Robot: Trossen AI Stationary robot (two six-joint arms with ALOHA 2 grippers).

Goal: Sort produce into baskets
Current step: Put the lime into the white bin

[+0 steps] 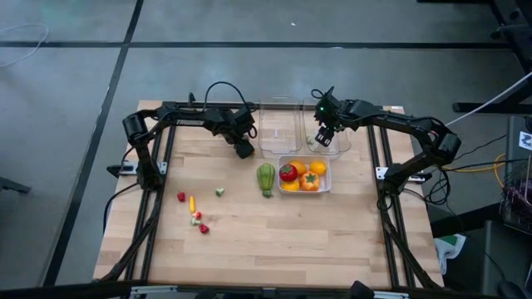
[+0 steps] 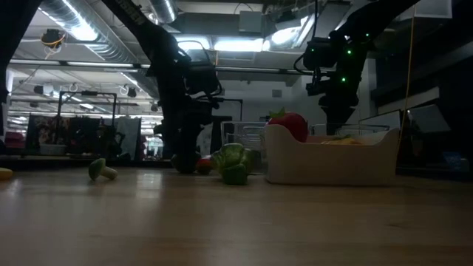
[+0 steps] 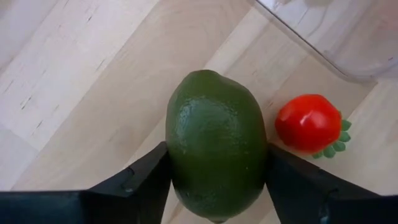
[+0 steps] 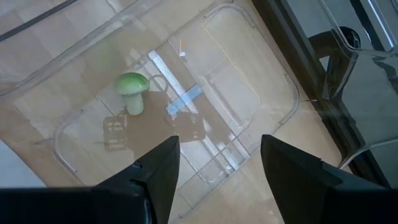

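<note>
Straddling a dark green, pebble-skinned lime-shaped toy fruit with the left gripper low on the pale wooden desk, jaws pressing both flanks, apparently closing for a lift; a small red toy tomato with a green leafy cap lying just beside, outside the grip. Hovering with the right gripper above the right-hand clear plastic tub, jaws parted and holding nothing, a small green toy mushroom resting on the tub floor below, seemingly just dropped there. Holding red, orange and yellow round pieces together in the whitish shallow tub, suggesting sorting by colour. Waiting loose on the desk: a long green ribbed vegetable and several tiny red, yellow and green bits.
</note>
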